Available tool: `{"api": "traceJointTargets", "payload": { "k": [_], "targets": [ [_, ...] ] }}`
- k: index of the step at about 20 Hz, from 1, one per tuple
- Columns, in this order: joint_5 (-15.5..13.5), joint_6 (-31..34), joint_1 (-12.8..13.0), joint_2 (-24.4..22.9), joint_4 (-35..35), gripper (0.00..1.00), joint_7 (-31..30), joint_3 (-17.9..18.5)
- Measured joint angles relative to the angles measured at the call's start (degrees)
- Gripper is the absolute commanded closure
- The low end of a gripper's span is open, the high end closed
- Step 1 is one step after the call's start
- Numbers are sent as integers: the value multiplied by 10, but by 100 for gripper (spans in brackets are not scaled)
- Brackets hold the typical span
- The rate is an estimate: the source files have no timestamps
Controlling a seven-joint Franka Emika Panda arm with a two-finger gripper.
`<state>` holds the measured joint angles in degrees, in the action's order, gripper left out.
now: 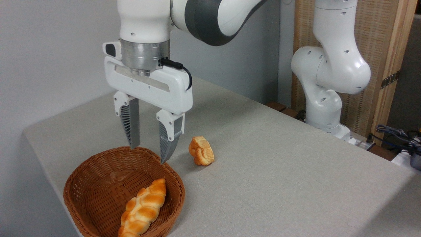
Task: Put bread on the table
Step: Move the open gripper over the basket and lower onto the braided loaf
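The bread (143, 209), a long braided golden-orange loaf with pale patches, lies slanted inside the brown wicker basket (95, 177) at the lower left. My gripper (148, 154) hangs above the basket's far rim, fingers pointing down and open, with nothing between them. It is above and behind the loaf, not touching it. The grey-beige table (279, 164) carries the basket.
A short stubby orange pastry (201, 150) sits on the table just right of the gripper. The arm's white base (325, 98) stands at the table's far right edge, with cables (398, 135) beyond it. The table's left edge lies close to the basket.
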<state>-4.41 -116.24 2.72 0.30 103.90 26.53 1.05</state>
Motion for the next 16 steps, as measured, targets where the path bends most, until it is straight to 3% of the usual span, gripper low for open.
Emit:
{"api": "traceJointTargets", "payload": {
  "k": [7, 16],
  "targets": [
    [0, -96, 0, 60, 0, 0, -77, 0],
    [7, -100, 7, 109, 0, 0, -79, -5]
  ]
}}
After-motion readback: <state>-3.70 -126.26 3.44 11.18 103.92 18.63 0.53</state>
